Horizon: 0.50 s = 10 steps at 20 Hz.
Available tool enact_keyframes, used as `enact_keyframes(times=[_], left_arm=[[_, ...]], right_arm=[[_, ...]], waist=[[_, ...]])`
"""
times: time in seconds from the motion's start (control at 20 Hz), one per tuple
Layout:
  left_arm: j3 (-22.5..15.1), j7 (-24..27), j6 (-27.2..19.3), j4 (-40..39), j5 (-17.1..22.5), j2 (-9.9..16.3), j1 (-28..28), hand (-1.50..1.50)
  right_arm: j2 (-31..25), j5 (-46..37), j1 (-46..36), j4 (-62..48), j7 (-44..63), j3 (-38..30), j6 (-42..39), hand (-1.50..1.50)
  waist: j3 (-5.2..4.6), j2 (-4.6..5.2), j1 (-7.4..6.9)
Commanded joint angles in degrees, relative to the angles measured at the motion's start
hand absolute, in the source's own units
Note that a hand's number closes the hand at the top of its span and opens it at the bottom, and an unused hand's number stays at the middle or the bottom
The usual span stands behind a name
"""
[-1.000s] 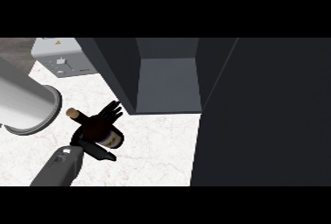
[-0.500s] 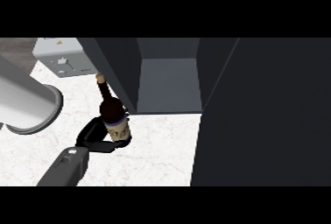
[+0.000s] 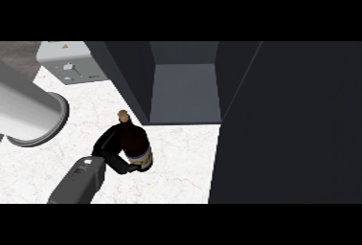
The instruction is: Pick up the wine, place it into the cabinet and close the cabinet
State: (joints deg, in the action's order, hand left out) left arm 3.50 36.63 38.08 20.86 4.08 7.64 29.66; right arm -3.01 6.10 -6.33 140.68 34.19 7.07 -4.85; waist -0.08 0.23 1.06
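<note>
Grey forearm [image 3: 78,184] reaching up, left hand [image 3: 112,148] fingers curled closed

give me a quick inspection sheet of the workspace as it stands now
surface: white marbled counter, bare in front of the cabinet
job's things: wine bottle held above the counter, neck toward the cabinet; cabinet open, inside holds nothing, dark door swung out at right
clutter: grey box with switch at rear left; large grey cylinder at left
hands: one hand curled round the bottle; which hand cannot be told; no other hand in view
cables: nothing seen
surroundings: grey-brown floor past the counter at upper left
</note>
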Motion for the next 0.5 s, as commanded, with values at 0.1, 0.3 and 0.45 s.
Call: enact_keyframes(times=[0.1,0.3,0.45], left_arm=[[5.21,3.9,-1.59,0.2,5.27,-1.58,-1.62,1.5],[14.73,7.01,-15.21,0.84,12.49,1.2,-7.12,1.5],[15.28,9.79,-16.43,3.96,13.78,-1.12,-8.95,1.5]], right_arm=[[1.25,0.27,1.86,3.34,0.28,1.79,0.57,-1.5],[0.5,0.64,1.77,2.58,-0.33,-0.64,0.49,-1.5],[-0.06,1.45,2.72,2.56,-0.22,-0.33,-0.59,-1.5]], waist=[[0.0,-0.18,-0.55],[0.07,-0.46,-2.19],[0.1,-0.44,-1.39]])
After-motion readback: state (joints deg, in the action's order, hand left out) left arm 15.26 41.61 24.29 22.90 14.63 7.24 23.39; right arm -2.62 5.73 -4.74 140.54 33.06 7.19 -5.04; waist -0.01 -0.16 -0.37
